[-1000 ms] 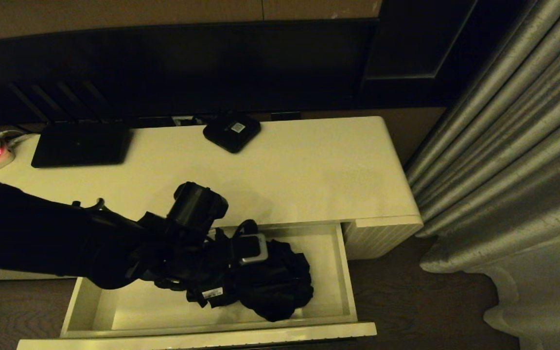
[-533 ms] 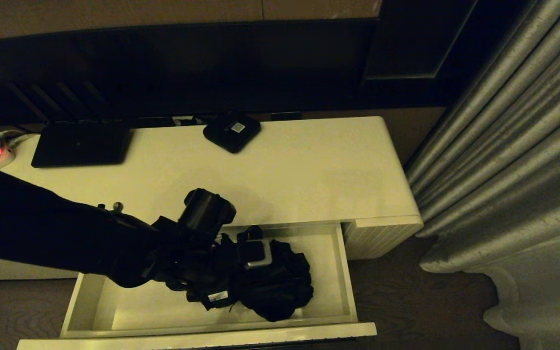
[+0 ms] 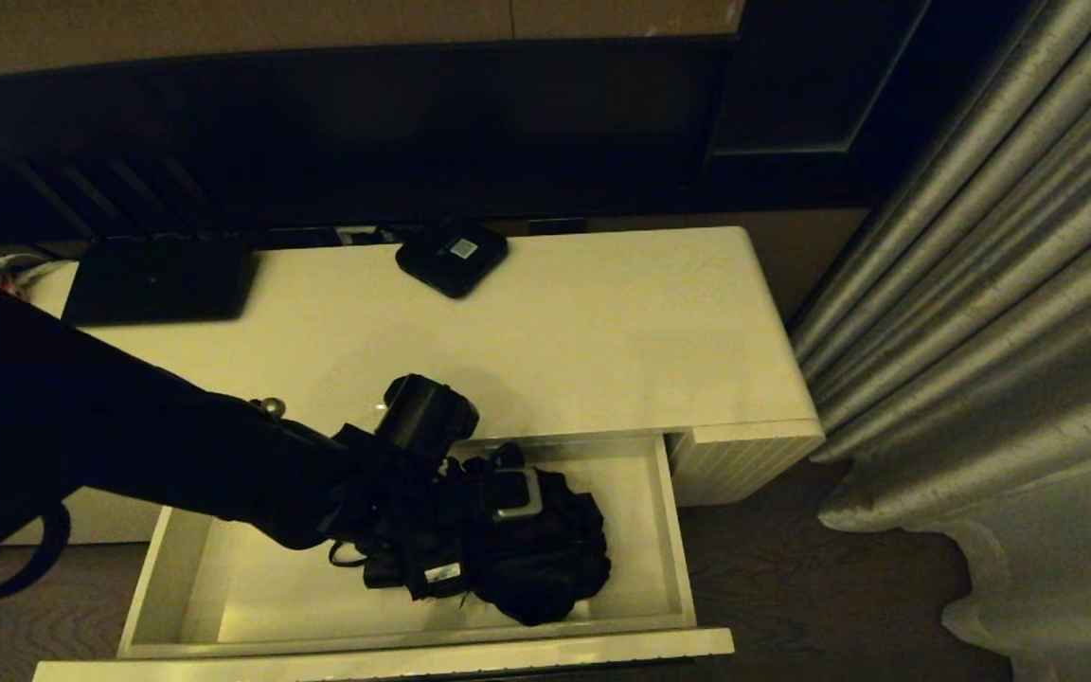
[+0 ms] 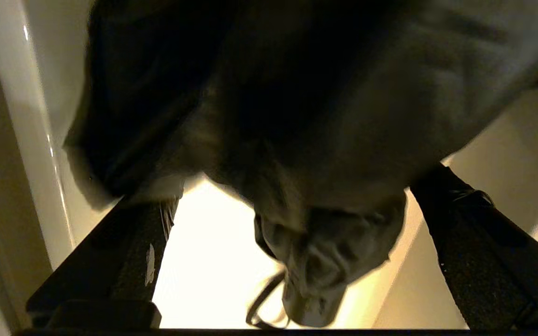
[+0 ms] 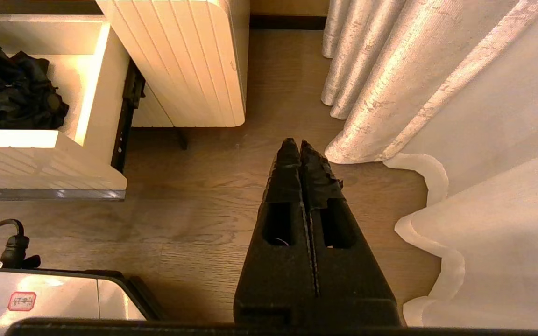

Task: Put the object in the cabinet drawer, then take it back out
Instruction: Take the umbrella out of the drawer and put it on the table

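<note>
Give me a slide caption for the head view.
Open left gripper over the black folding umbrella lying in the pulled-out cream-white cabinet drawer.

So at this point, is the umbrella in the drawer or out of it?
In. The umbrella lies on the floor of the open drawer, inside its walls, with the left gripper open around it.

My head view dim and amber, drawer (image 3: 223,606) floor glaring at my left wrist, umbrella (image 4: 297,116) blurred close up

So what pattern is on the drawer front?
Vertical ribbing in cream-white on the drawer front, clearest in the right wrist view.
</note>
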Robot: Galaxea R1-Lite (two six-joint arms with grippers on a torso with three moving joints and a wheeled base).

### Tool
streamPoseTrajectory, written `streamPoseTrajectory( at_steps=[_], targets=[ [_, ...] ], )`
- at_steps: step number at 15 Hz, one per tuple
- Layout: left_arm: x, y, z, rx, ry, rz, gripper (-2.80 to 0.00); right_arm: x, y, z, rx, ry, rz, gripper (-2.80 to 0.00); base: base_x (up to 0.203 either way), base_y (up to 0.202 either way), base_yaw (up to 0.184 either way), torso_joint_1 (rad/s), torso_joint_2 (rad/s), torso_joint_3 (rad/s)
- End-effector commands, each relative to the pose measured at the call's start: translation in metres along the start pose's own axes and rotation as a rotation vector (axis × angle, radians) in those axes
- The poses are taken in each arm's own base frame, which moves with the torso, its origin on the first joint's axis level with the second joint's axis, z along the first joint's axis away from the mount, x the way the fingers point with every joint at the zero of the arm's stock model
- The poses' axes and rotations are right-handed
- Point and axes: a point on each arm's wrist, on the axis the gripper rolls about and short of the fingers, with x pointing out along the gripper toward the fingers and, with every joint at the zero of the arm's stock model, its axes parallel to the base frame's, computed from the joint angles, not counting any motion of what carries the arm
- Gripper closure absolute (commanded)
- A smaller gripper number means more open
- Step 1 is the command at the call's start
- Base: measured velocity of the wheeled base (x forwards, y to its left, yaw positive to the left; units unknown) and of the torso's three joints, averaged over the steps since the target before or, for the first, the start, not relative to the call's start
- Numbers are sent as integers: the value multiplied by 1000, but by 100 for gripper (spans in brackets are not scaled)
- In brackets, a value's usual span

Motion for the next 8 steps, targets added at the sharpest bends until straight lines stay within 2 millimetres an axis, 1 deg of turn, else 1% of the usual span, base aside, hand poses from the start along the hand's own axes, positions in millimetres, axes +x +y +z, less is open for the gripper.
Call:
streamPoseTrajectory(
  at_steps=[1, 5, 8],
  targets=[
    [8, 2, 1, 4, 3, 2, -280, 0, 0, 0, 0, 0, 1, 0, 0, 0, 0, 0, 0, 0],
    [17, 1, 1, -1, 10, -5, -280, 0, 0, 0, 0, 0, 1, 0, 0, 0, 0, 0, 0, 0],
    [20, 1, 1, -1, 6, 1, -280, 0, 0, 0, 0, 0, 1, 0, 0, 0, 0, 0, 0, 0]
  ],
)
